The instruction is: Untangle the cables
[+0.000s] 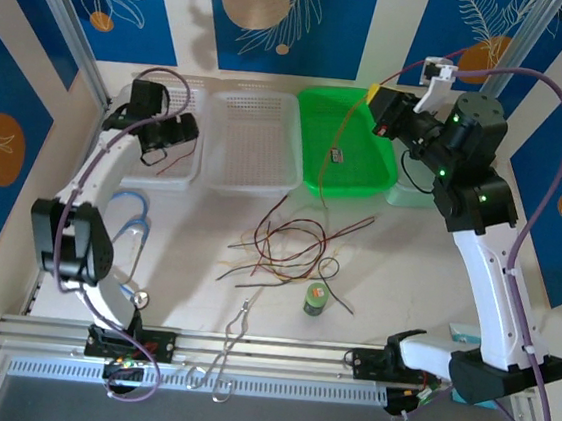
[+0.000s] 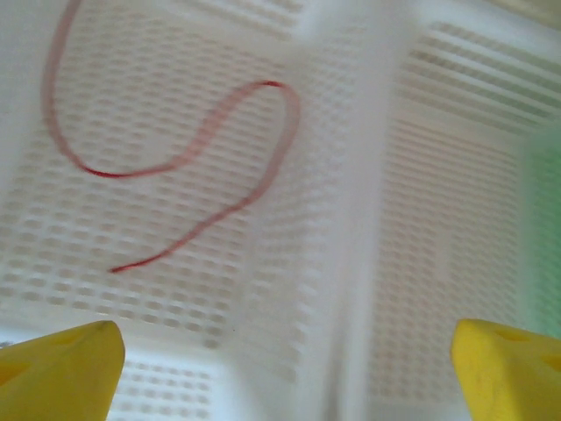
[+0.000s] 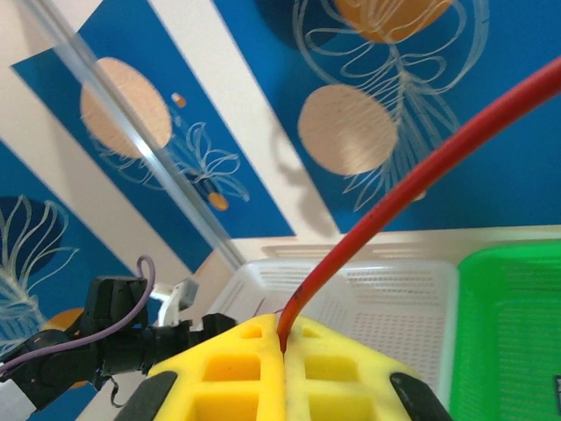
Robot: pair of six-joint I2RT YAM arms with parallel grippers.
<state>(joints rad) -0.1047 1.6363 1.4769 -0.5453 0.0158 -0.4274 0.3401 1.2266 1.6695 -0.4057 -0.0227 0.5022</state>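
My left hand (image 2: 280,379) hangs above the left white tray (image 2: 175,298) with its fingers spread wide and nothing between them. Directly below it one loose red cable (image 2: 131,173) lies in a lazy curl on the tray floor, free of any other wire. The middle white tray (image 1: 258,138), just to the right of this hand, looks empty to me.

My right hand (image 3: 282,351) is raised above the green tray (image 1: 359,138) and is closed tightly on a second red cable (image 3: 421,178), which leaves the fingers and rises away. In the top view this wire seems to hang down across the green tray, near a small dark thing that I cannot identify, and on to the tangle on the table.

The remaining cables (image 1: 283,243) are a loose tangle on the table, well below both hands and between them.

What could go wrong, I think: the wire is limp, so if I open the right hand this high, it may fall across the rim instead of inside the tray. If its far end is caught somewhere, a pull could drag it. My left hand, when lowering, could also hook the sorted cable out.
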